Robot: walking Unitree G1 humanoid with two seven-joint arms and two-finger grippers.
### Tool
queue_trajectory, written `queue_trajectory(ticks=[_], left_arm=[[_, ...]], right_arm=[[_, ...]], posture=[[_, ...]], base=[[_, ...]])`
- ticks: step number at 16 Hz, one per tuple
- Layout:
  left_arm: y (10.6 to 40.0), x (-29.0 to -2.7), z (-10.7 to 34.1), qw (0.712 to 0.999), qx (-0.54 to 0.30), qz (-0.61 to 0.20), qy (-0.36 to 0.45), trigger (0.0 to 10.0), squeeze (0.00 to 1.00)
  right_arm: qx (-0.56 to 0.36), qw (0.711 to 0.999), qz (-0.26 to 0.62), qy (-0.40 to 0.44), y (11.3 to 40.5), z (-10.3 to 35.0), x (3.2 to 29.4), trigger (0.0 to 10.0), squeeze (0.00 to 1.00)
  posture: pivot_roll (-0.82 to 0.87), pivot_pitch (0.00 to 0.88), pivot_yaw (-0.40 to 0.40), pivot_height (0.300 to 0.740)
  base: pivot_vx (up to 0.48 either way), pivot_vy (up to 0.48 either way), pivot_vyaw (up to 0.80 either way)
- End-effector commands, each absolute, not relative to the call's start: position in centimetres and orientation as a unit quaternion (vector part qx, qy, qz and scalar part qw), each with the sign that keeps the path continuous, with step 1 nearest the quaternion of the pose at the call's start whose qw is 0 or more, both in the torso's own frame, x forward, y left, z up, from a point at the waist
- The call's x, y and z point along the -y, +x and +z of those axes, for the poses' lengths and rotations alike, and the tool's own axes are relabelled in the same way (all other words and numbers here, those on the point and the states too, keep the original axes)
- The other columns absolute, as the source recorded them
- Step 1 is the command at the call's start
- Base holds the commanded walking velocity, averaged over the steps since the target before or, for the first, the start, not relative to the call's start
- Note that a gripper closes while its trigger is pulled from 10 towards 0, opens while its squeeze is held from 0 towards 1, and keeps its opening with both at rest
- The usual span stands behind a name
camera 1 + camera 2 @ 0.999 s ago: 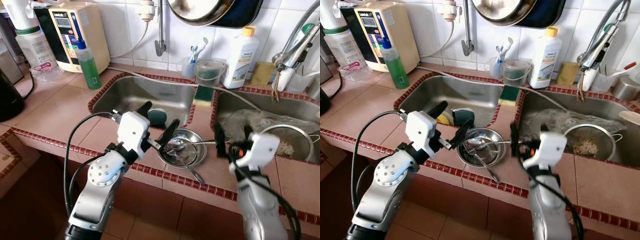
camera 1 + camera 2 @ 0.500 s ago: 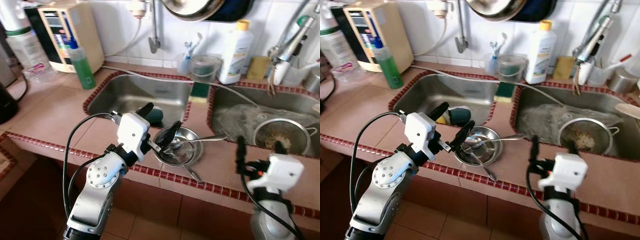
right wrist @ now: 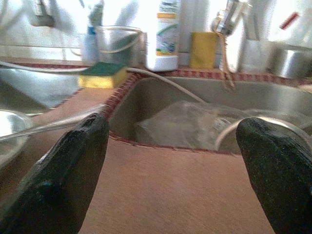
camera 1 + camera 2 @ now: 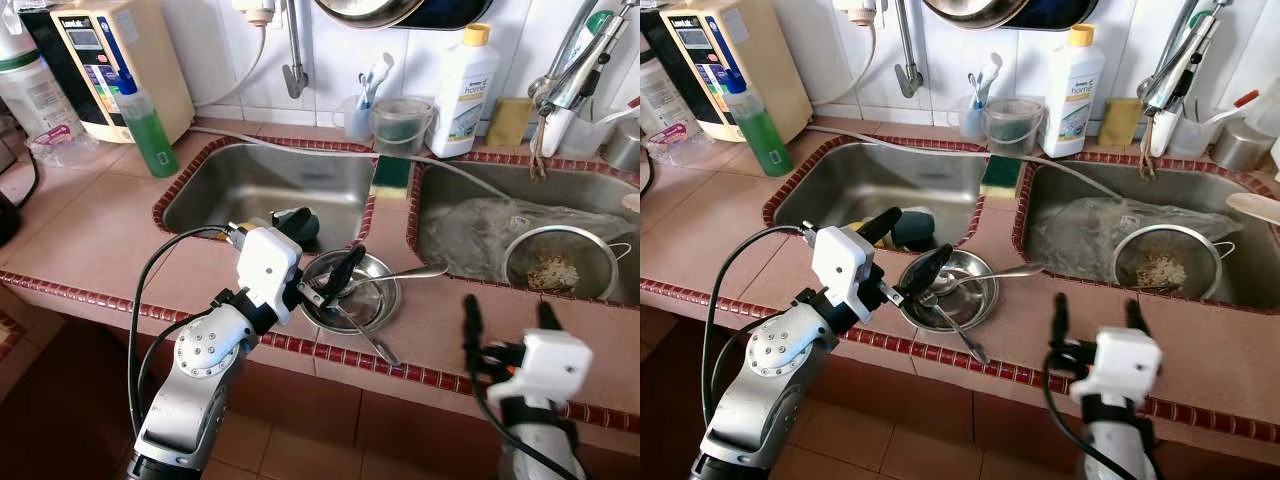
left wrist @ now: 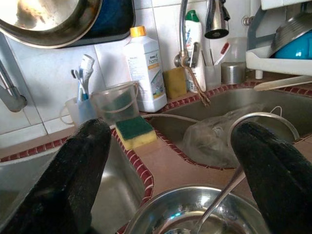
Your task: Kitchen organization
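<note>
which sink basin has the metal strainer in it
The right basin: the metal strainer sits inside beside a crumpled plastic bag.

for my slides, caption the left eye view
Open left gripper at steel bowl holding spoons; open right gripper over counter.

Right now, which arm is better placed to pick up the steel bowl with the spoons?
Probably the left. The left gripper hangs open right at the steel bowl rim, while the right gripper sits open over bare counter, off to the bowl's side.
</note>
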State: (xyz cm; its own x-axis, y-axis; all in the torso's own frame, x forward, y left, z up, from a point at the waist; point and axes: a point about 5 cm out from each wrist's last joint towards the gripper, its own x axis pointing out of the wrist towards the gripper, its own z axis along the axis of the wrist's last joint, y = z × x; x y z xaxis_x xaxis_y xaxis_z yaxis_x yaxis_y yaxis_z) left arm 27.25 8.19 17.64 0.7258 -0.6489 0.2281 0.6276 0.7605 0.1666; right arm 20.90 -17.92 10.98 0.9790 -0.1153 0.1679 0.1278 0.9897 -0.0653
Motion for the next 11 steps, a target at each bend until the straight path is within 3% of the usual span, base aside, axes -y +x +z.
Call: queue_trajectory(ticks=[1,3,8,11], left_arm=[[27.1,-8.2,18.0,0.926,0.142,-0.346,0.043,10.0,0.0],[27.0,-8.3,17.9,0.927,0.14,-0.345,0.042,10.0,0.0],[26.9,-8.1,18.0,0.926,0.14,-0.348,0.042,10.0,0.0],[26.8,-8.1,17.9,0.925,0.135,-0.353,0.041,10.0,0.0]], right_arm=[[0.071,0.995,-0.042,-0.05,21.0,10.7,17.5,10.0,0.0],[0.032,0.989,-0.005,-0.144,20.5,9.4,17.9,10.0,0.0],[0.019,0.97,0.058,-0.235,19.8,9.3,19.3,10.0,0.0],[0.046,0.942,0.154,-0.295,20.2,10.7,18.9,10.0,0.0]], posture=[[-0.26,0.093,0.094,0.74],[-0.26,0.088,0.084,0.74],[-0.27,0.087,0.081,0.74],[-0.26,0.088,0.076,0.74]], base=[[0.0,0.0,0.0],[0.0,0.0,0.0],[0.0,0.0,0.0],[0.0,0.0,0.0]])
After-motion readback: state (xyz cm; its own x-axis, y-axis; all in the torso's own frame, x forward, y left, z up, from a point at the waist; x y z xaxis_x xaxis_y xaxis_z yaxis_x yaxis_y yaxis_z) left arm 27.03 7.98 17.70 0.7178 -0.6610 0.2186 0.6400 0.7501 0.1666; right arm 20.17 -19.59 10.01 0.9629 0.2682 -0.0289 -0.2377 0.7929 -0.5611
